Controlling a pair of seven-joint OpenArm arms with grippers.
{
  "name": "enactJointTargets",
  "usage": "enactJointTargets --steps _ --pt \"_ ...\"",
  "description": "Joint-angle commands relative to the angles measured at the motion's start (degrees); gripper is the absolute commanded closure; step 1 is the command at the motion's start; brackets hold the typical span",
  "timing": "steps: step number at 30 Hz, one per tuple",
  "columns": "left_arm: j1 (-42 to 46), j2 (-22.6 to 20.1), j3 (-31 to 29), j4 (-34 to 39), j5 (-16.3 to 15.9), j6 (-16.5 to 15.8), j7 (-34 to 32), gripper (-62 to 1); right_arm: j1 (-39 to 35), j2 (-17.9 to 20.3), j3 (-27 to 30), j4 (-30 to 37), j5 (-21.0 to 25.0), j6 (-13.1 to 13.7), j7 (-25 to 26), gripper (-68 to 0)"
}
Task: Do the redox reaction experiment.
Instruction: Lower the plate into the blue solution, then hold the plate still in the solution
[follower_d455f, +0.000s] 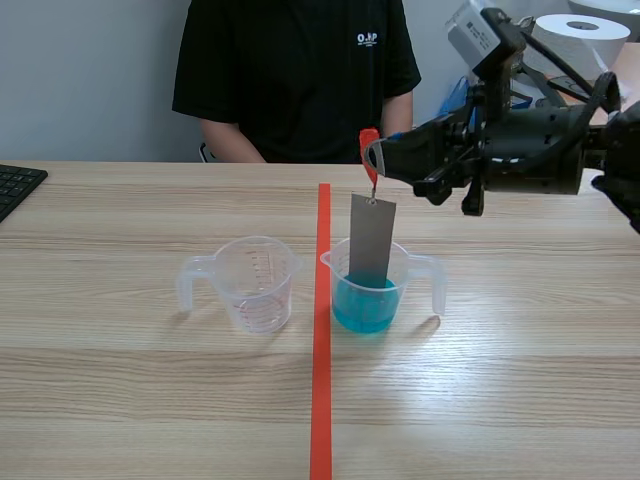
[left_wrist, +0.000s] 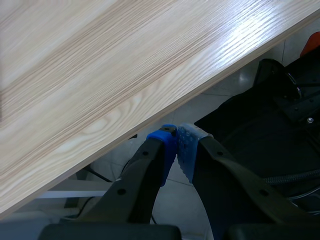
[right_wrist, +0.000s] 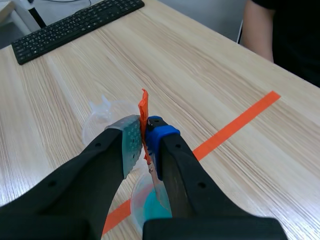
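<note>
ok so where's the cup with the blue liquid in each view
Scene view: the cup with blue liquid stands just right of the tape line, with the metal strip hanging into it.
Left wrist view: not in it; only the table edge and the floor show.
Right wrist view: under the right hand, which grips the orange tab.
Shared landmark: the tape line, beside the cup in the scene and right wrist views.
</note>
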Motion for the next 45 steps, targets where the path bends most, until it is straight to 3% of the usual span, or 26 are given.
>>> enactJointTargets --steps 1,12,45 --pt "0.26 0.13 -0.37 0.35 -0.33 -0.15 -1.03 -4.0 1.01 0.13 -0.55 -0.22 0.13 0.68 2.03 -1.7" --pt "-0.50 0.11 -0.37 0.35 -0.33 -0.11 -0.83 -4.0 0.98 -0.59 -3.04 -4.24 -4.61 0.68 4.61 -1.7" --pt "-0.52 0.13 -0.37 0.35 -0.33 -0.13 -0.83 -4.0 0.98 -0.57 -3.04 -4.24 -4.87 0.68 4.59 -1.7"
